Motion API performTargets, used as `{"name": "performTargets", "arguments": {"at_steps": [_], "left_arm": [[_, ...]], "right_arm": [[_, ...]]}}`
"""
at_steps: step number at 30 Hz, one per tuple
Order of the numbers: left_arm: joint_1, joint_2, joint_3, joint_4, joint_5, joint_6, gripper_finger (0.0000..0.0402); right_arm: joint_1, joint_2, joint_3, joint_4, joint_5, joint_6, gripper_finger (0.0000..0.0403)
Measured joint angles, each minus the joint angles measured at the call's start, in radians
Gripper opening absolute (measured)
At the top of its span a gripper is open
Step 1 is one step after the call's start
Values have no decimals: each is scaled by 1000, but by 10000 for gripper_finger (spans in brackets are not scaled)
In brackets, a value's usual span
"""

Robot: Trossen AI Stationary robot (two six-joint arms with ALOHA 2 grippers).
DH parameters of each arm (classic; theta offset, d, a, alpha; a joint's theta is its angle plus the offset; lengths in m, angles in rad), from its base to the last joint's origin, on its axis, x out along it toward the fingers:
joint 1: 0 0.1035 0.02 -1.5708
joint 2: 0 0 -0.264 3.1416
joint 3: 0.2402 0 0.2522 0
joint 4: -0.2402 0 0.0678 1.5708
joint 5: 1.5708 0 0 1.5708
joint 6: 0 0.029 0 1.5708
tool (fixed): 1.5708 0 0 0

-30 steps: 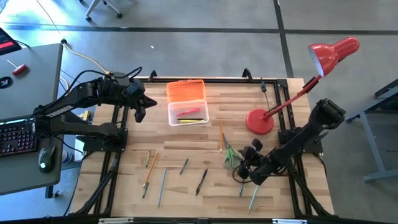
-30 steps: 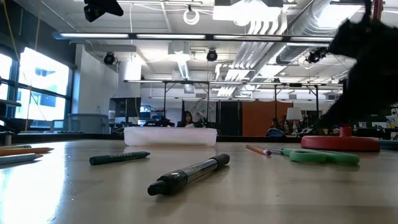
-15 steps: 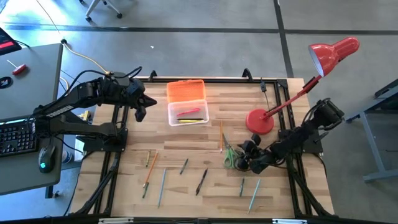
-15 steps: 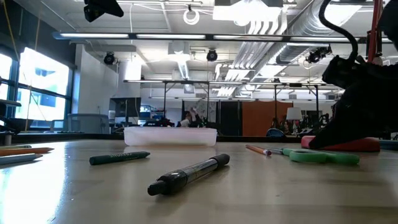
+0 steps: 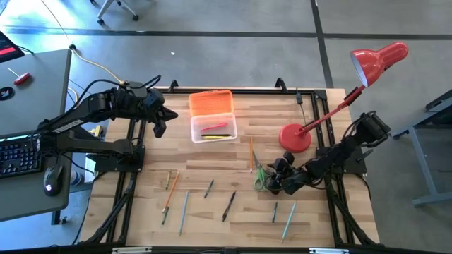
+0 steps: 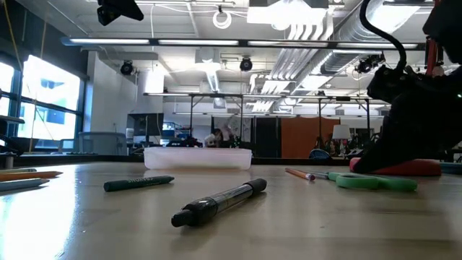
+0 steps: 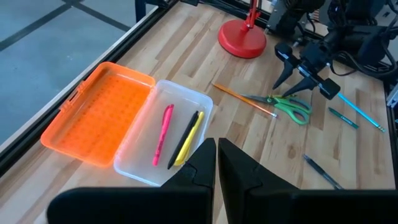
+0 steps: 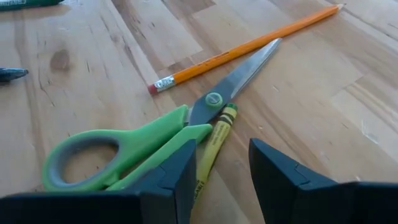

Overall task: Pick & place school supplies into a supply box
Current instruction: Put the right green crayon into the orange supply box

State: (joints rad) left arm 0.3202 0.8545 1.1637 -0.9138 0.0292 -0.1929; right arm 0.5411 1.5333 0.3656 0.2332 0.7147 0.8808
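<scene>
Right wrist view: my right gripper [image 8: 219, 168] hangs low over the table [image 8: 93, 50], fingers parted a narrow way with nothing between them. Directly ahead lies one pair of scissors [image 8: 143, 140], smooth green plastic handles, steel blades closed; one yellow crayon [image 8: 213, 146] lies under its blade side, and one orange pencil [image 8: 249, 45] with a pink eraser lies just beyond, touching the blade. In the high view I count about seven more loose pens and pencils [image 5: 185, 212] spread over the near half of the slatted wooden top, well apart from one another, with bare wood between them. Farther on stands the supply box [image 5: 214, 128], one clear rectangular tray with its ribbed orange lid [image 5: 211, 103] folded open behind it; inside lie one pink marker [image 7: 163, 133], one black pen and one yellow one. My left gripper [image 7: 216, 163] waits beside that box, fingers pressed together and empty. One red desk lamp [image 5: 295, 137] stands near the right rear edge.
</scene>
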Motion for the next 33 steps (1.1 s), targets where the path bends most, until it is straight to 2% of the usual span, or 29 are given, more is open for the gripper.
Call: {"name": "performTargets", "arguments": {"at_steps": [7, 12, 16, 20, 23, 28, 30, 33], "left_arm": [[0, 0, 0, 0, 0, 0, 51], [0, 1, 0, 0, 0, 0, 51], [0, 1, 0, 0, 0, 0, 51], [0, 1, 0, 0, 0, 0, 51], [0, 1, 0, 0, 0, 0, 51], [0, 1, 0, 0, 0, 0, 51], [0, 1, 0, 0, 0, 0, 51], [0, 1, 0, -1, 2, 0, 51]], "right_arm": [[0, 3, 0, -5, -8, -21, 126], [-12, 67, 3, 8, -41, -12, 126], [-11, 100, 4, 4, -12, -32, 126], [-9, 101, 2, -5, 75, -51, 126], [-15, 114, -12, -5, 96, -21, 126], [-11, 168, -94, 130, 112, 110, 119], [4, 195, -124, 216, 134, 100, 112], [22, 224, -135, 277, 155, -5, 97]]}}
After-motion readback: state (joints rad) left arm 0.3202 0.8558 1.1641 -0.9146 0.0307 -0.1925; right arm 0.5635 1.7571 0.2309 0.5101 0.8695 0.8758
